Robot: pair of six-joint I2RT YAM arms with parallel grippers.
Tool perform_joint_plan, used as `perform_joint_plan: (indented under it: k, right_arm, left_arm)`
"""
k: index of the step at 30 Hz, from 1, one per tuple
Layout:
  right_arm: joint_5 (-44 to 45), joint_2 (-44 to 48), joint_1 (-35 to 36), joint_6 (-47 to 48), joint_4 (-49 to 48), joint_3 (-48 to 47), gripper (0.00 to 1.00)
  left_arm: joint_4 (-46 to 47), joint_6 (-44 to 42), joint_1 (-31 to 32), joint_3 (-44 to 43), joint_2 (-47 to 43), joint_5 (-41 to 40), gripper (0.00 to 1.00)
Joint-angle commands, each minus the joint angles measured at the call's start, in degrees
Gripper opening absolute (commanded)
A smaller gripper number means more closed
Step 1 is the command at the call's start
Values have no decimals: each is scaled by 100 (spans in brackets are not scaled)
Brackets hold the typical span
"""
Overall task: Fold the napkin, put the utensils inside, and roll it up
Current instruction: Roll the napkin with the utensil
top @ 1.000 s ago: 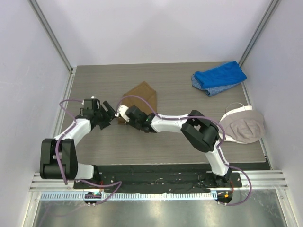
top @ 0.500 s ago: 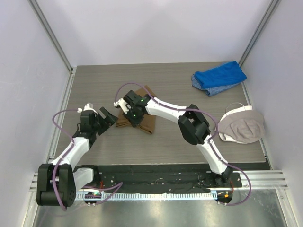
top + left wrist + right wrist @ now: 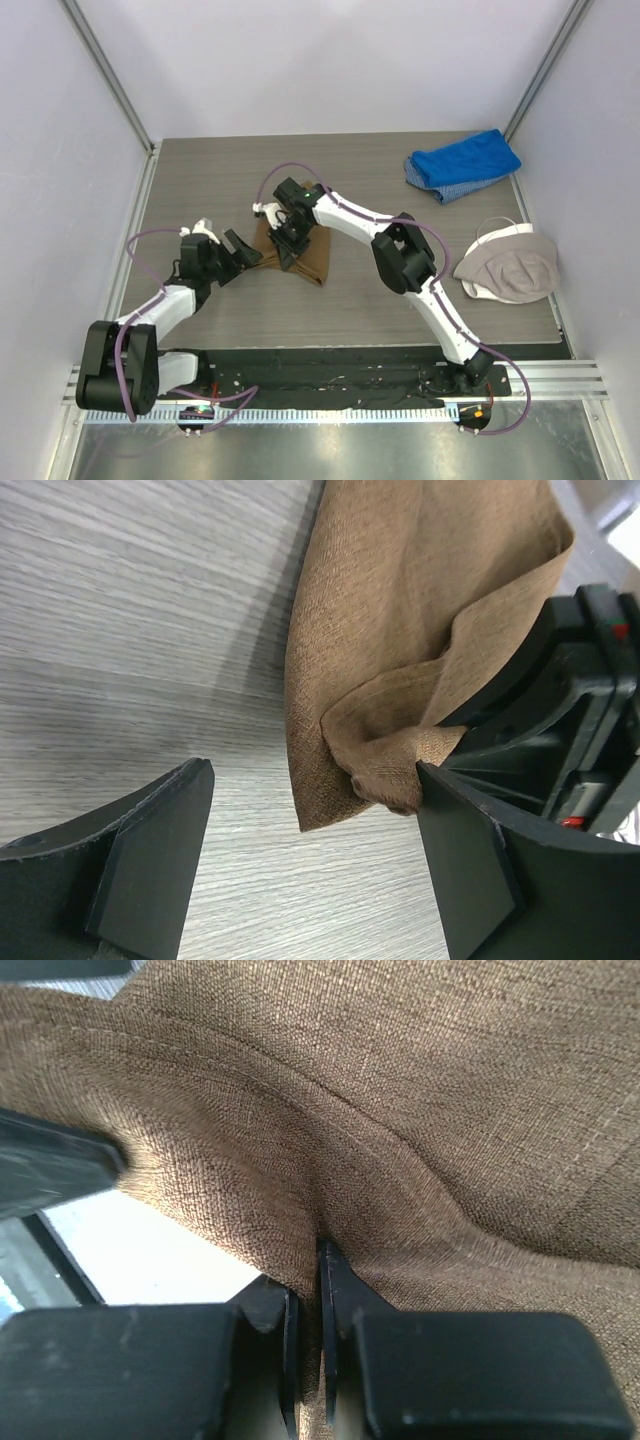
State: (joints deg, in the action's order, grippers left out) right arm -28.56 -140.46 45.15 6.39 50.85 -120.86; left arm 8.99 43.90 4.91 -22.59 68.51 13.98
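Grips the napkin by a raised fold with the closed right hand at mid-frame; aims its bunched corner, long axis roughly left-right, at the spread-open left hand just beside.

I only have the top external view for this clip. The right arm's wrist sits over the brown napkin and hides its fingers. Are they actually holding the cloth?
Observer: Yes. In the right wrist view the right fingers are shut on a raised fold of the napkin, with cloth pinched between them.
Operator: And the left fingers, are they gripping too?
Observer: No. The left wrist view shows the left fingers wide apart. The napkin's bunched corner lies between them, close by one finger, and they are not closed on it.
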Motion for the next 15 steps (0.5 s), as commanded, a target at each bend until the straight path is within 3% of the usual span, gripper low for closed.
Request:
perform_joint_plan:
  k: [1, 10, 15]
  right_arm:
    - [-18, -280, -76, -59, 417, -140, 1]
    - [-115, -403, -155, -103, 408, -245, 1]
    - [-194, -403, -155, -129, 399, -263, 1]
  left_arm:
    - [419, -119, 81, -220, 145, 70, 85]
    - [700, 13, 98, -228, 637, 52, 74]
    - [867, 145, 98, -263, 813, 26, 53]
